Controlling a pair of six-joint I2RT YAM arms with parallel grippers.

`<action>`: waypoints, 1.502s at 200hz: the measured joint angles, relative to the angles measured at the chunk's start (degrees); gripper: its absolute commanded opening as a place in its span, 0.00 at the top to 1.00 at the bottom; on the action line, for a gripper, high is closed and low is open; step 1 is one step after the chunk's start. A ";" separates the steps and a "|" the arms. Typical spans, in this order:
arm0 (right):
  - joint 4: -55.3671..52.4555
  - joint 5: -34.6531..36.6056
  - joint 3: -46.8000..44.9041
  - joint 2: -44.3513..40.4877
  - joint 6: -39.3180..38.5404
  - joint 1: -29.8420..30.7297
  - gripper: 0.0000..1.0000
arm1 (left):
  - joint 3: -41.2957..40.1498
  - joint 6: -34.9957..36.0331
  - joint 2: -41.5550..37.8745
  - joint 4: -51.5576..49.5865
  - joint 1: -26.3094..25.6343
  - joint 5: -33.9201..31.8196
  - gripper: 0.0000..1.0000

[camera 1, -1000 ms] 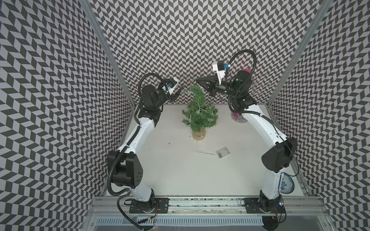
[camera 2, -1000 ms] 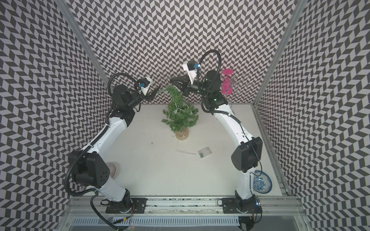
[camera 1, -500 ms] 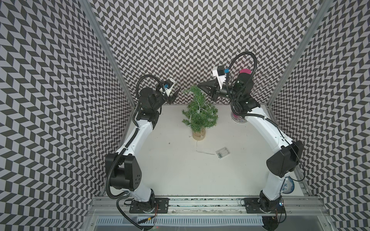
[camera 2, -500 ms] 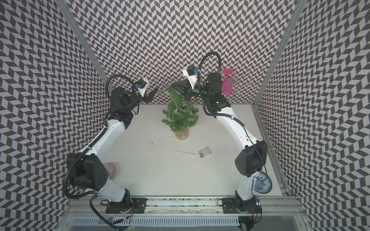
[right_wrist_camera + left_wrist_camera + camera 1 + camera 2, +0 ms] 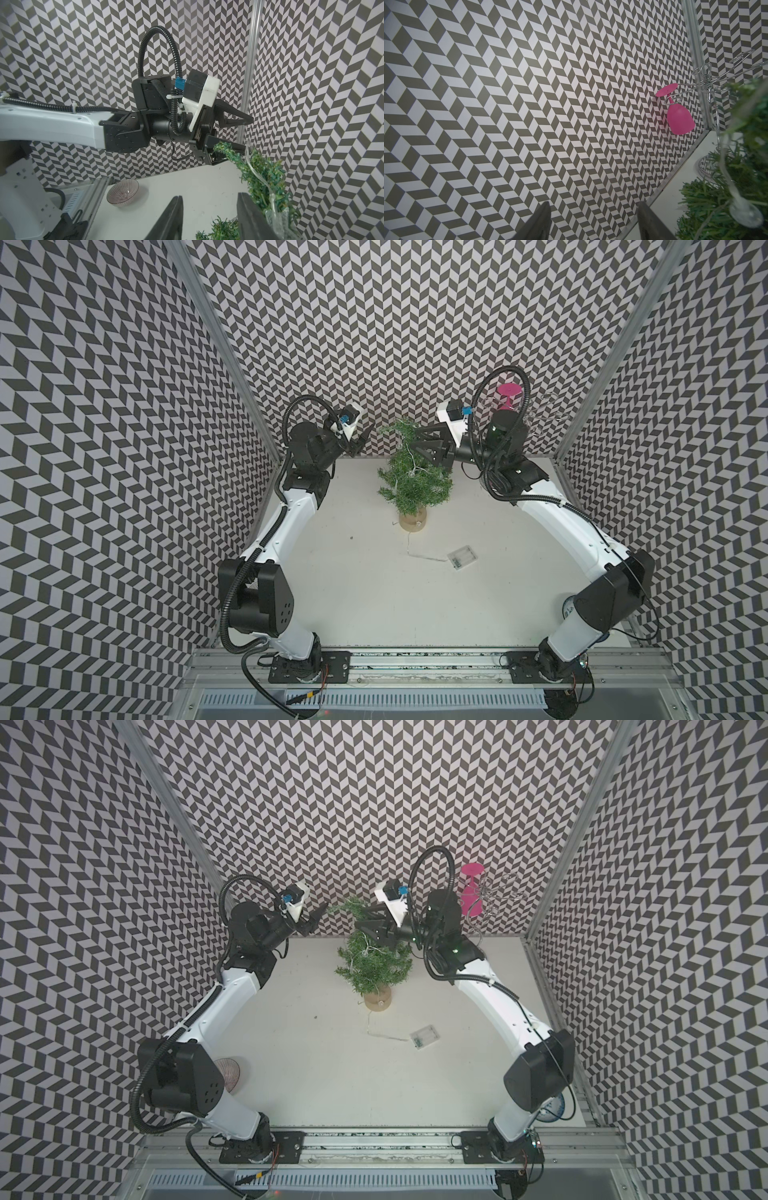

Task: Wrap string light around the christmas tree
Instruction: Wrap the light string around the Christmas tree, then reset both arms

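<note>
In front of the tree, well apart from both tools, the battery box (image 5: 462, 563) lies flat on the worktop (image 5: 353, 593), its lead trailing slack to the foot of the tree (image 5: 415, 481). From there the string light (image 5: 745, 213) climbs through the branches toward the top. The right tool (image 5: 208, 197), pressed together a second ago, now stands spread beside the upper tree with nothing between its fingers. The strand hangs on the foliage just outside one finger, so I judge it has been let go and this turn rests on the branches alone. The left tool (image 5: 365, 434), spread as before and empty, waits across the bent tip; whether the tip touches it I cannot tell. Open worktop lies on the near side of both tools. Beyond them room is tight: the back wall (image 5: 395, 344) stands close, and the rack (image 5: 494, 894) with its pink glass (image 5: 471, 903) is just behind the right arm.
</note>
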 measured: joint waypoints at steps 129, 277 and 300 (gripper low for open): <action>-1.66 7.89 -9.18 -12.33 -1.66 -0.39 0.39 | -12.44 -8.81 -9.16 -3.23 2.99 6.43 0.28; -3.08 21.62 -34.56 -28.04 3.82 -11.28 0.01 | -30.93 -21.42 -25.79 -0.52 5.90 7.78 0.00; -2.91 26.43 -38.64 -30.91 5.35 -12.85 0.01 | -34.16 -23.28 -28.44 -0.61 6.05 4.42 0.00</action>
